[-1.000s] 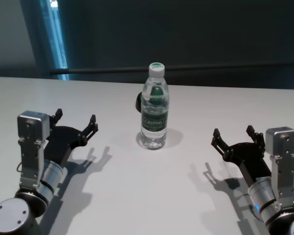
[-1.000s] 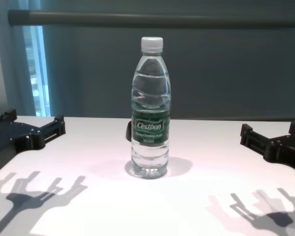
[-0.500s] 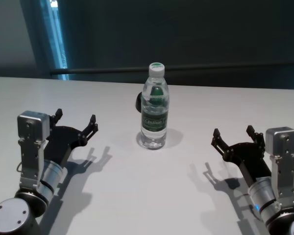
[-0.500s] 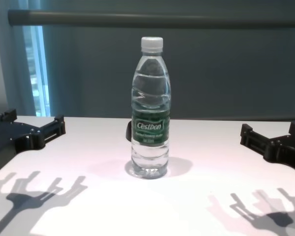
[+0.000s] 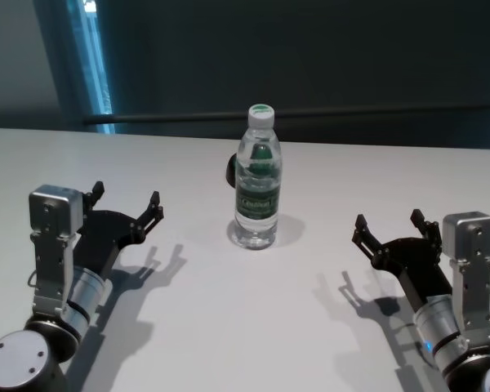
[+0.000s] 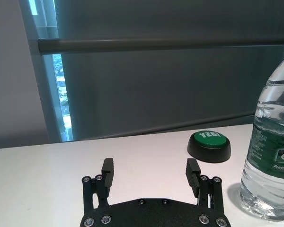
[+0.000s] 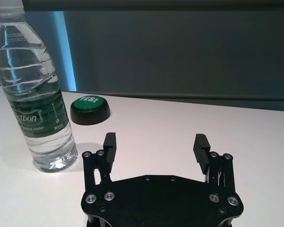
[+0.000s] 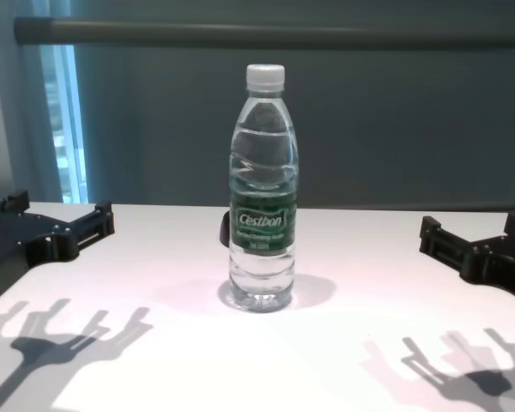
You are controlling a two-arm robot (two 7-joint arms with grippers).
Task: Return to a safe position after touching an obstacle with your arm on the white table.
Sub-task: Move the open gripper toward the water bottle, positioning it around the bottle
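Right now you have both arms pulled well back from the water bottle, which stands upright near the middle of the white bench, cap on and label facing the robot. Your left gripper hangs low over the bench on the robot's left, jaws spread wide with nothing between them; the left wrist view shows its fingers apart and the bottle off to one side, clear of them. Your right gripper mirrors it on the robot's right, also spread open and empty, well apart from the bottle. Behind the bottle sits a low black disc with a green top, untouched by either arm.

Judging by this layout, neither arm is in contact with the bottle, and the pose looks like a symmetric rest stance. So you are either at the safe position already or very close to it. You cannot tell from this whether the touch has happened; if it has, little is left beyond holding this posture.
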